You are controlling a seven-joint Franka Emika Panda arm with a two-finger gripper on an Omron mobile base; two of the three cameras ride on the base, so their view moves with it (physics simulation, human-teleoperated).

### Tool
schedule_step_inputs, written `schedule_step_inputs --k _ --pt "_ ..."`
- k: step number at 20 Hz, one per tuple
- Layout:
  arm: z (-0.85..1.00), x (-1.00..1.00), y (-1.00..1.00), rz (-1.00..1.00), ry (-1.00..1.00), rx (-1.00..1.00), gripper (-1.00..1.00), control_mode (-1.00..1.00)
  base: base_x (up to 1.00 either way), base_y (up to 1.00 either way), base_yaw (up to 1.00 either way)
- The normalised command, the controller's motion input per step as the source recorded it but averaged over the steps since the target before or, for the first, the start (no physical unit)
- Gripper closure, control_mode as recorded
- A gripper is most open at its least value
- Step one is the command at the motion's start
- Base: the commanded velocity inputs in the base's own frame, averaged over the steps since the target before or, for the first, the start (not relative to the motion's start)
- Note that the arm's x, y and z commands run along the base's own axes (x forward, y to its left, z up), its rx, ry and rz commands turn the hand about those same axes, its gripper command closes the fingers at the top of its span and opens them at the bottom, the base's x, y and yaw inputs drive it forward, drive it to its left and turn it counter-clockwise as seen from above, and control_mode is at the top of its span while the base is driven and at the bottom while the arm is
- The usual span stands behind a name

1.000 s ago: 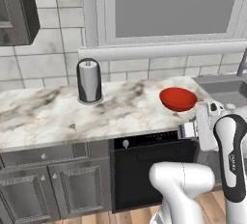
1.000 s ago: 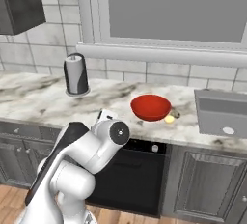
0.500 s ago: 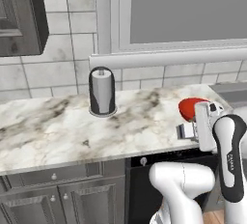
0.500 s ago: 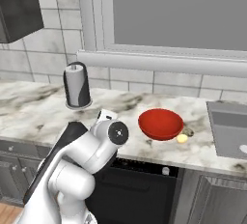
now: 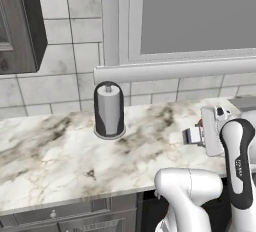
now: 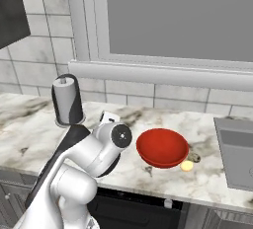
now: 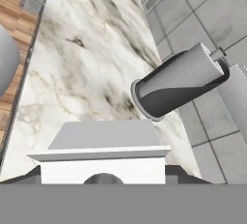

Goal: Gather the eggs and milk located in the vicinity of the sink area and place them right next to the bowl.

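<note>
Milk carton (image 7: 103, 143) sits closest to the hand camera, its white gable top filling the space between the two dark finger tips of the gripper (image 7: 102, 179). The fingers (image 7: 185, 175) press against its two sides, so they are clamped on it. In the left base view the carton (image 5: 192, 135) hangs at the end of the arm, held above the marble counter (image 5: 50, 161) near its front edge.

Beyond the arm in the right base view, the red bowl (image 6: 163, 146) rests upright on the counter. The egg (image 6: 187, 166), a small pale-yellow ball, lies just beside the bowl's rim on the side toward the sink (image 6: 237, 154), whose grey steel basin shows at the right edge of that view.

Farther back, the paper-towel holder (image 5: 109, 110) stands upright near the tiled wall (image 5: 60, 83), well apart from the bowl. In the hand view it (image 7: 181, 83) appears tilted because the camera is rolled. Behind everything, a grey window (image 6: 178, 16) with a pale sill sits above the tiles.
</note>
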Motion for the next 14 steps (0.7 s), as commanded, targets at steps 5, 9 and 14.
schedule_step_inputs --k 5,9,14 --pt "0.00 0.00 0.00 0.00 0.00 0.00 1.00 1.00 0.48 -0.03 0.00" --pt "0.00 0.00 0.00 0.00 0.00 0.00 1.00 1.00 0.15 -0.04 0.00" --pt "0.00 0.00 0.00 0.00 0.00 0.00 1.00 -1.00 0.00 -0.01 0.00"
